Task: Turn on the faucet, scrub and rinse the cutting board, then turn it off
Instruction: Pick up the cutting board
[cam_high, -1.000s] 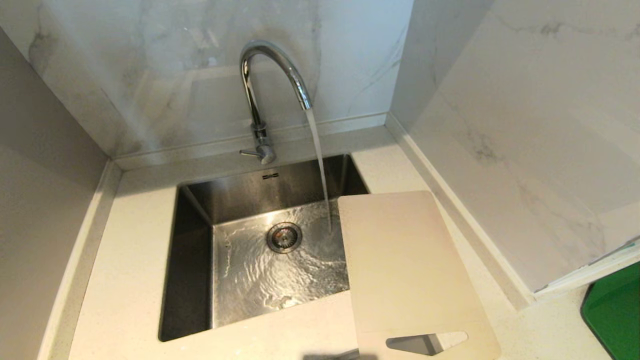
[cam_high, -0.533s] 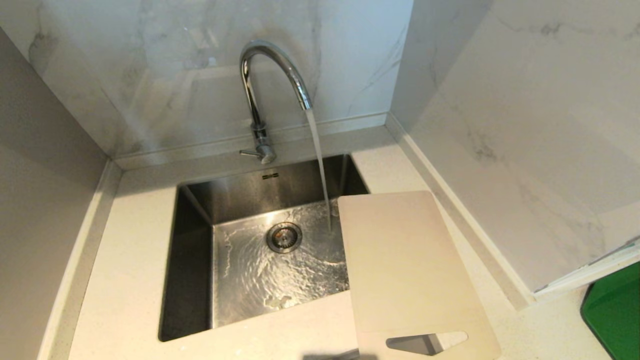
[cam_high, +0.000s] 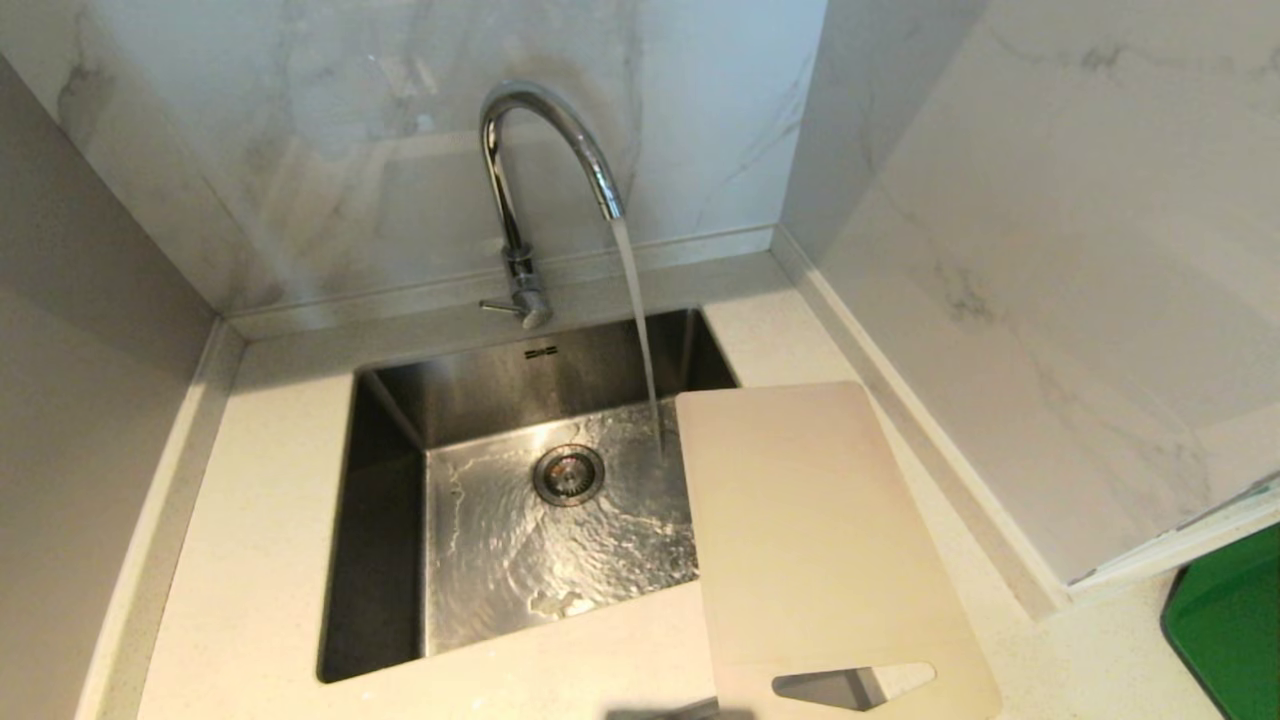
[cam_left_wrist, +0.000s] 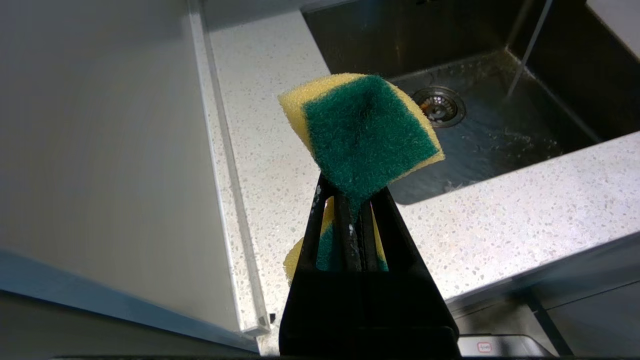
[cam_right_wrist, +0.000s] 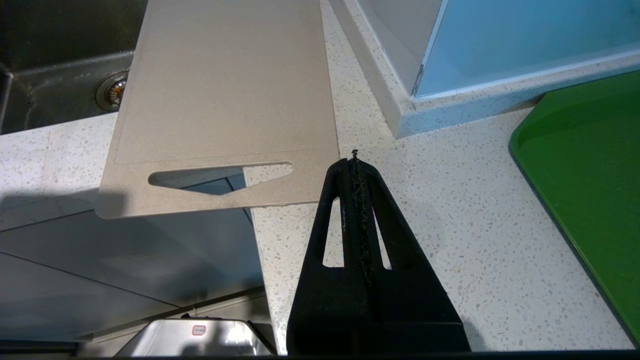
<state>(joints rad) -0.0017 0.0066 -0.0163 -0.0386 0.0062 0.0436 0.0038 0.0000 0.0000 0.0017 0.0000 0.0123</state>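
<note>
Chrome faucet pours water into the sink. Beige cutting board lies across the sink's right edge. Left gripper squeezes a sponge; right gripper is closed, empty.

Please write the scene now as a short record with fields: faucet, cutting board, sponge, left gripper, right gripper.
faucet: faucet running, stream falls into the sink
cutting board: cutting board flat on the counter, one edge over the sink, dry side of the stream
sponge: sponge pinched in the left gripper
left gripper: left gripper shut on the sponge
right gripper: right gripper shut, empty, beside the board's handle end
</note>
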